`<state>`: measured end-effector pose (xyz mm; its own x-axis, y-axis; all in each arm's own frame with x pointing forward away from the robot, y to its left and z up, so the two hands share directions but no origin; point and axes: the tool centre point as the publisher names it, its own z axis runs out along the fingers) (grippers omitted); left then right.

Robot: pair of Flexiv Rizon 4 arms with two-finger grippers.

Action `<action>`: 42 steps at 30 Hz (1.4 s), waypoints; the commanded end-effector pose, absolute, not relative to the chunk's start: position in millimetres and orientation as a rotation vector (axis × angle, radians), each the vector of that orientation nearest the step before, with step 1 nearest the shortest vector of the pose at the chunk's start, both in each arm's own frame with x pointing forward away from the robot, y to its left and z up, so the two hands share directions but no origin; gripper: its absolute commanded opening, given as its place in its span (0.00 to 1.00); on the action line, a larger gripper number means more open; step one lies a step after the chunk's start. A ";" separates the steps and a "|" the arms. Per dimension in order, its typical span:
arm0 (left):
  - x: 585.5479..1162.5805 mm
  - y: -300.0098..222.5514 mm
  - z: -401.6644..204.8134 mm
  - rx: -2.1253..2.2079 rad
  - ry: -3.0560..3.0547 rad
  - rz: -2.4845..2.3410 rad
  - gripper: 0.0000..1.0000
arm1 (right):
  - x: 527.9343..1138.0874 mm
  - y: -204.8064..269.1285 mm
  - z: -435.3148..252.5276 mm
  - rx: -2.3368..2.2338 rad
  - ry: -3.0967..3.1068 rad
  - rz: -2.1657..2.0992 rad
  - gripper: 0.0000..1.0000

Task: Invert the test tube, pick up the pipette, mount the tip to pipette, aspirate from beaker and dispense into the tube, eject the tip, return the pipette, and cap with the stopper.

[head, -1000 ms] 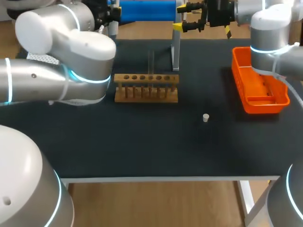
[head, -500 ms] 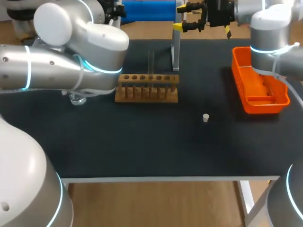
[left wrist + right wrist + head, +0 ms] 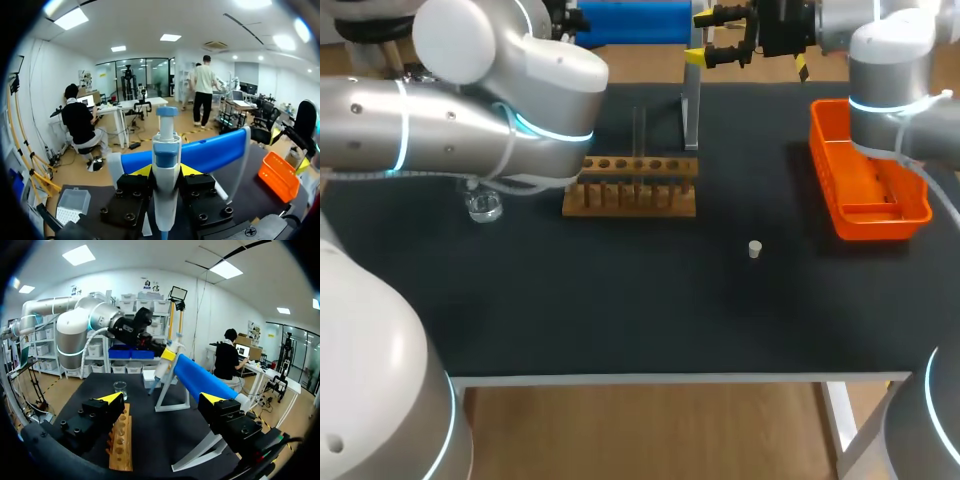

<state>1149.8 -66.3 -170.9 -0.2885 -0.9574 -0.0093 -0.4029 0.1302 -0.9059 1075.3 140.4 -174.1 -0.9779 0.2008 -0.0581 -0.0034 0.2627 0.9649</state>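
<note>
The pipette sat upright by the blue stand bar, clenched in the left gripper; the right gripper hung released. To my eye it wanted lowering back onto the stand before letting go. The left arm had swung rightward within the second, uncovering the beaker

The left arm hides the beaker's top (and the rack's left end).
</note>
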 end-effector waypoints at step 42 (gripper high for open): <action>1168.8 -66.5 -193.8 -1.415 1.827 -1.005 0.00 | 1076.0 139.4 -173.5 0.184 2.362 1.801 1.00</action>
<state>1167.1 -65.4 -194.5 -0.2419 -0.9702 -0.0145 -0.4963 0.1366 -0.8573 1075.3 140.5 -174.1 -0.9779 0.2008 -0.0581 -0.0034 0.2626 0.9649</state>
